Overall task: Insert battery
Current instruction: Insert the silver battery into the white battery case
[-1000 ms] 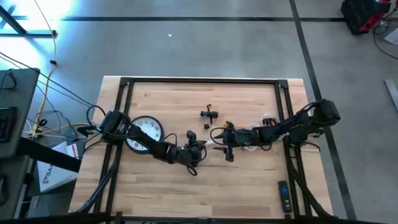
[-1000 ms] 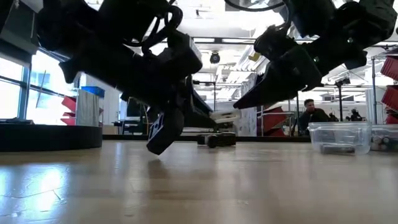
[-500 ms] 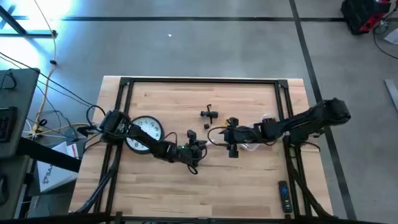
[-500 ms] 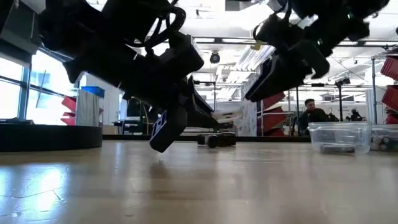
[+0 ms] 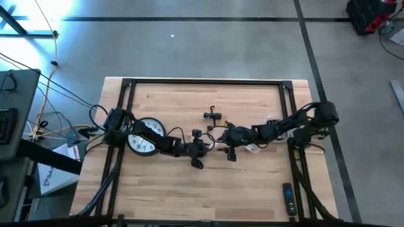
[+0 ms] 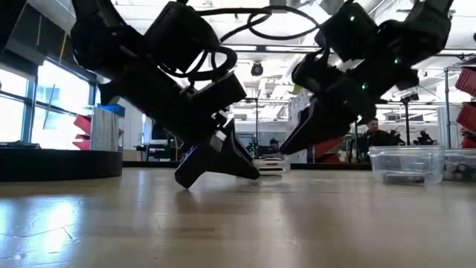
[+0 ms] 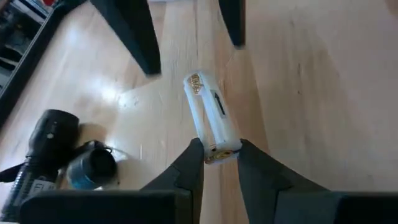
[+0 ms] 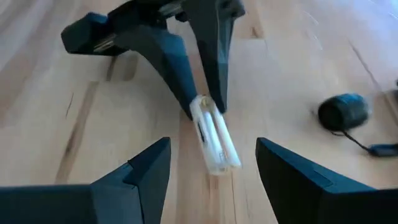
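The left pincer (image 7: 214, 163) pinches one end of the clear battery holder (image 7: 211, 118), which we see held just above the table (image 5: 252, 183) near its middle. The right pincer (image 8: 211, 177) faces it with fingers (image 8: 140, 171) spread wide on either side of the holder's free end, not touching it. Beside the left pincer lie a black flashlight body (image 7: 46, 140) and a small round cap (image 8: 342, 112). A clock (image 5: 144, 135) sits under the left arm.

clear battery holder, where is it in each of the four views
High view: hidden between the two grippers at table centre.
Low view: pale shape low behind the dark fingers, not certain.
Left wrist view: battery holder, pinched by the left gripper.
Right wrist view: centre, ahead of the open right gripper.
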Motion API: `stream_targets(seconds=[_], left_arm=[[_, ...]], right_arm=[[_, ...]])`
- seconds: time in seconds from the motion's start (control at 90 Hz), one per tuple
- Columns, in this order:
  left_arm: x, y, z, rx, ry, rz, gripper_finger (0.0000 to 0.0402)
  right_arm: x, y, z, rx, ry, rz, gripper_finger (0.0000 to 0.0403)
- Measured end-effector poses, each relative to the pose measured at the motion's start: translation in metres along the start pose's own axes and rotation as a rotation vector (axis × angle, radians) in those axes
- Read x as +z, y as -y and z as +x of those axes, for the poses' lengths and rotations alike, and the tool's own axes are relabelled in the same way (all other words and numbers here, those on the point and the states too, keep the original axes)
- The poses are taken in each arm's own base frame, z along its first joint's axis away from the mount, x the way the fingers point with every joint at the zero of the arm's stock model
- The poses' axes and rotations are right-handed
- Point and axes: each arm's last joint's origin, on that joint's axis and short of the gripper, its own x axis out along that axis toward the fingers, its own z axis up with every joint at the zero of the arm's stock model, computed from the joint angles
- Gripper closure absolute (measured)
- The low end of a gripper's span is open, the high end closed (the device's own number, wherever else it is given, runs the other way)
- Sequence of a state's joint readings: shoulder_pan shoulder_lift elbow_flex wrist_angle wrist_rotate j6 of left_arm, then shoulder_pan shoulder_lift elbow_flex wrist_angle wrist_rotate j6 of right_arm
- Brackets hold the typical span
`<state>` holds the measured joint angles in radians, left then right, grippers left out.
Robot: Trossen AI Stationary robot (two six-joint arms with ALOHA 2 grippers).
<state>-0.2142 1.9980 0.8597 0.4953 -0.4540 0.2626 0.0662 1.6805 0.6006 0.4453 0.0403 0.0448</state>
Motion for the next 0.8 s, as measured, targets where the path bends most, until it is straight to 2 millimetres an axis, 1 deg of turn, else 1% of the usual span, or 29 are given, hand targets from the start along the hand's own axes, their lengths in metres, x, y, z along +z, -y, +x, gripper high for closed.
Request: stream_targets(seconds=[0.111, 0.356, 0.6, 0.689, 0.8], left_arm=[[0.0, 0.0, 0.0, -0.001, -0.002, 0.001, 0.0342], [0.0, 0.0, 0.0, -0.002, -0.004, 0.001, 0.0342], [0.0, 0.0, 0.0, -0.004, -0.003, 0.002, 0.0341], [-0.001, 0.0, 0.0, -0.005, -0.004, 0.003, 0.0341], [-0.001, 0.0, 0.0, -0.006, -0.004, 0.003, 0.0341]], right_arm=[[-0.005, 0.004, 0.007, -0.003, -0.005, 0.008, 0.0199], [-0.015, 0.013, 0.016, 0.061, -0.045, 0.032, 0.0199], [-0.02, 0.015, 0.021, 0.074, -0.059, 0.038, 0.02], [-0.02, 0.014, 0.021, 0.075, -0.056, 0.038, 0.0213], [-0.02, 0.015, 0.021, 0.075, -0.055, 0.037, 0.0245]])
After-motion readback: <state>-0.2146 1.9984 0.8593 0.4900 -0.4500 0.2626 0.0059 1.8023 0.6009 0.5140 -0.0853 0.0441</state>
